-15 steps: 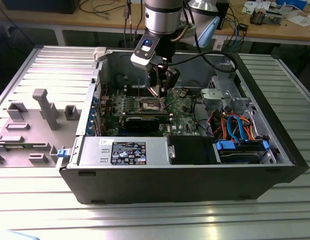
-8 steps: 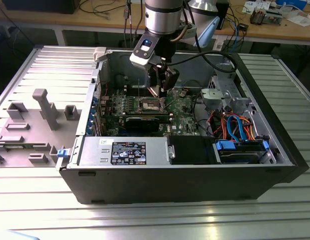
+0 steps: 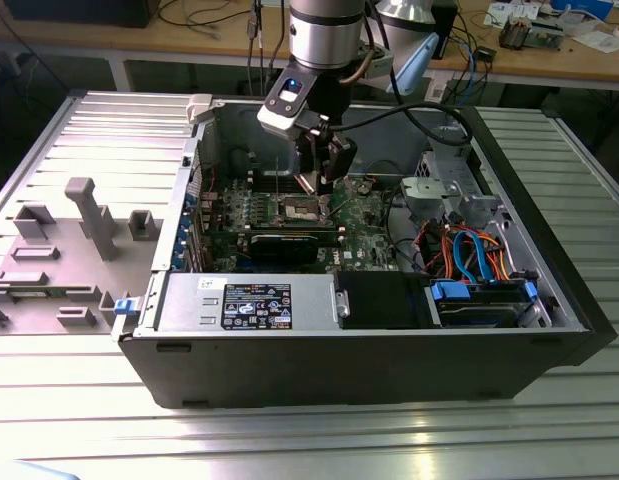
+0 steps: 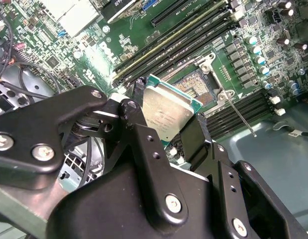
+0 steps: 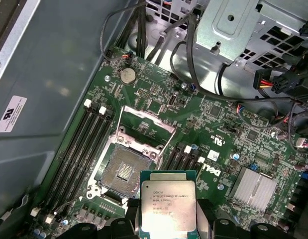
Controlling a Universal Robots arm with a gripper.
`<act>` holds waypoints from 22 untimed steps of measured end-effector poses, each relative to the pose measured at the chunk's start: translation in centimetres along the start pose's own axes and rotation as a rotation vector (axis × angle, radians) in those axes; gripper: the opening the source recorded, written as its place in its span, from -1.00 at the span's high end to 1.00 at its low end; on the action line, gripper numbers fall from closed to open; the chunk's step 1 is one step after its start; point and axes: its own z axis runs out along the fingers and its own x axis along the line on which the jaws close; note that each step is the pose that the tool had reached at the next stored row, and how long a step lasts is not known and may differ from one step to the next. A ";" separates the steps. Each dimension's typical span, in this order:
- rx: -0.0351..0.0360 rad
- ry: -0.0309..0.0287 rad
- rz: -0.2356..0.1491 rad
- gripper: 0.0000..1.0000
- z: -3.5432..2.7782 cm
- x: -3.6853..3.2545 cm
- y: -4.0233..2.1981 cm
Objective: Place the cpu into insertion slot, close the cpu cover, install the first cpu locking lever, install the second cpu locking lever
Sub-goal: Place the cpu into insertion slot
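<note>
We see the gripper (image 4: 166, 118) closed on two opposite edges of the chip (image 5: 167, 206), holding it silver face up above the green board (image 5: 203, 107), just beside one edge of the socket (image 5: 125, 172) and not in it. The socket lies bare, its dark centre showing, between the memory slots (image 5: 81, 144). The cover (image 5: 149, 118) is lifted open at the socket's other edge, inside the open case (image 3: 289, 370)

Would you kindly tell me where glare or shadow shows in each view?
Exterior view: glare streaks on the ribbed table, the motherboard dimmer. Second wrist view: the cpu gleams pale. First wrist view: glare on the cpu's lower half, soft sheen on the case wall.
</note>
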 end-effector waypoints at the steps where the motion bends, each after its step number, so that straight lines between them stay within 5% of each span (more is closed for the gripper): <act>1: 0.0002 -0.0003 0.004 -0.08 0.00 0.00 0.00; 22: 0.0041 -0.0040 0.062 -0.08 0.04 0.00 0.00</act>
